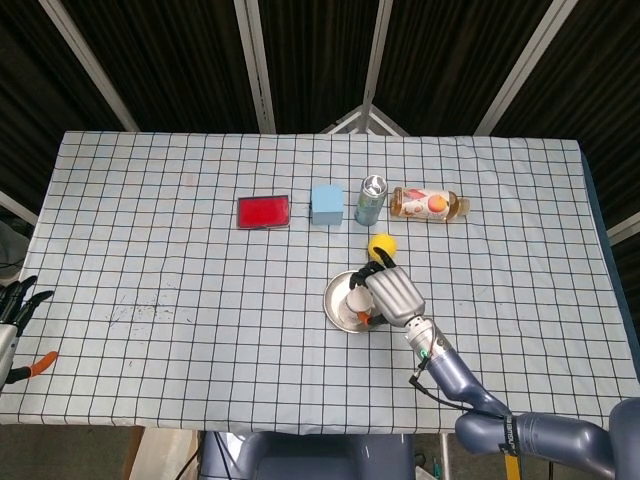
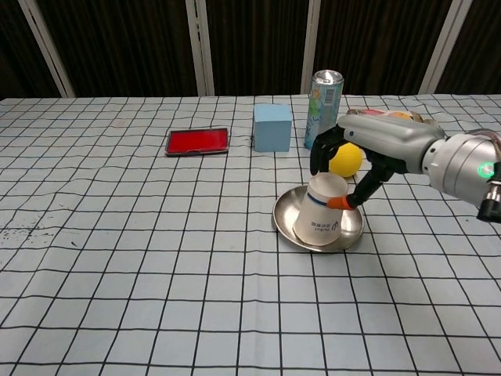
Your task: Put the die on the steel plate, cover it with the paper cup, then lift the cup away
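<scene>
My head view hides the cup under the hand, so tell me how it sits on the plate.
Observer: In the chest view the paper cup is mouth-down on the steel plate and leaning; the right hand grips its upturned base.
Operator: Report the die.
Observer: No die shows on the bare plate around the cup. I cannot tell whether it is underneath.

round steel plate (image 2: 282, 229): glossy metal | white paper cup (image 2: 321, 218): matt | checked tablecloth (image 2: 117, 258): wrinkled cloth | silver drink can (image 2: 325, 94): shiny metal
</scene>
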